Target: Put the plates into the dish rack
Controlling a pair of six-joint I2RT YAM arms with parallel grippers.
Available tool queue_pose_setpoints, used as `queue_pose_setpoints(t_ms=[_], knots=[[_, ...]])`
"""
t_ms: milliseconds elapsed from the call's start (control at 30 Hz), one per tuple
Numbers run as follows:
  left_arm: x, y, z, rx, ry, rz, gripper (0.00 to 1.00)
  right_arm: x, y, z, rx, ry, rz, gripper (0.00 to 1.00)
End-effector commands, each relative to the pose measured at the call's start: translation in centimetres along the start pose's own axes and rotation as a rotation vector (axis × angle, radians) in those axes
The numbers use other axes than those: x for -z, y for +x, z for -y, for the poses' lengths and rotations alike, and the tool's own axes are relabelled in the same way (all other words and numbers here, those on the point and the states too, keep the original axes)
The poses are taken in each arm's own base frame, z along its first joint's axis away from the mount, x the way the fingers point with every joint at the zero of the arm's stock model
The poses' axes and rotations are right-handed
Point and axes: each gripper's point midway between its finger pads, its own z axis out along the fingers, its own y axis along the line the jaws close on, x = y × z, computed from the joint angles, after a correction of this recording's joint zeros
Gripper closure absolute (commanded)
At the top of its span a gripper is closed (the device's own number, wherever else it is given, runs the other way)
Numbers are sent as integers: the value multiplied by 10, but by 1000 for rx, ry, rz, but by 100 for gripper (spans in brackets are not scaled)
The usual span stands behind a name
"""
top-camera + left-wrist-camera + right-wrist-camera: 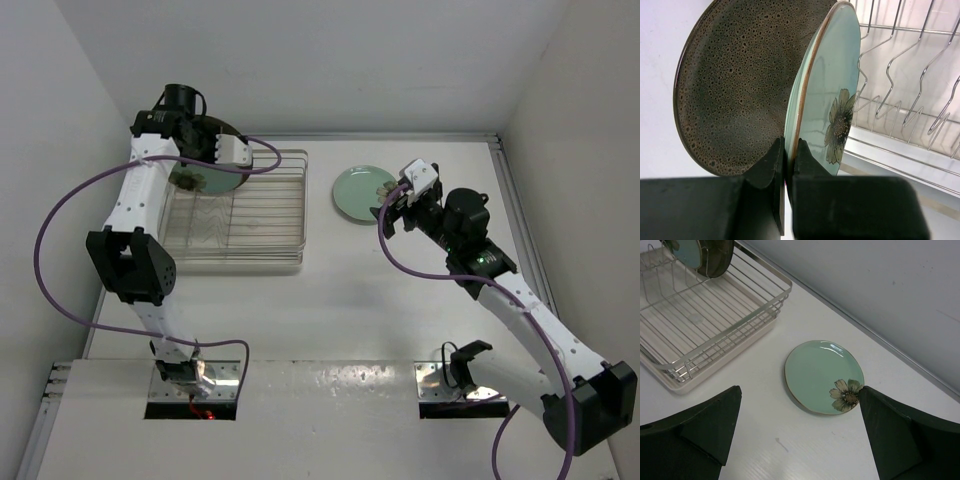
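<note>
As left tool (788, 146) pinches it, mint plate (832, 80) upright

Bright overhead light, soft shadows.
I get glare on the table (330, 385) at 6 o'clock, a sheen at 12 on the flat mint plate (822, 375), and left fingers (765, 170) blurred against the held mint plate (835, 75).

Rectangular silver wire-grid dish rack (270, 215) with zigzag upright prongs. At its far left end, standing on edge: glossy speckled dark-brown round plate (735, 95), and close beside it a pale mint-green round plate (832, 100) with brown flower motif. Right of the rack, apart from it, lying flat, face up: second mint-green flowered plate (822, 375).
</note>
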Motion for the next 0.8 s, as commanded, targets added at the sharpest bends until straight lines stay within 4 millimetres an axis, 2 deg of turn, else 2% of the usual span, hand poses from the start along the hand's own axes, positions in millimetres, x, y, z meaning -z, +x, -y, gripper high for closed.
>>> queue_pose_setpoints(t_ms=[0, 67, 133, 167, 367, 433, 500, 600, 667, 767], knots=[[6, 1, -52, -85, -189, 1, 100, 1, -25, 4, -3, 6, 81, 0], [-6, -2, -57, -85, -203, 8, 100, 2, -23, 3, -6, 3, 78, 0], [-11, 3, -60, -60, -217, -14, 100, 2, -21, 3, -8, 3, 71, 0], [-9, -3, -65, -57, -234, -6, 100, 2, -19, 2, -11, 1, 63, 0], [-20, -5, -58, -50, -210, -8, 90, 0, -8, 10, -62, 28, -4, 0], [-23, -2, -57, -58, -207, -19, 89, -4, 6, 14, -101, 47, -58, 0], [-23, -2, -57, -58, -207, -19, 88, -7, 8, 23, -148, 76, -80, 0], [-36, -4, -51, -75, -176, -24, 86, -10, 22, 23, -213, 74, -135, 0], [-44, -1, -46, -103, -155, -37, 84, -11, 19, 21, -222, 55, -116, 0], [-52, 1, -49, -141, -156, -49, 84, -13, 13, 17, -212, 30, -72, 0]])
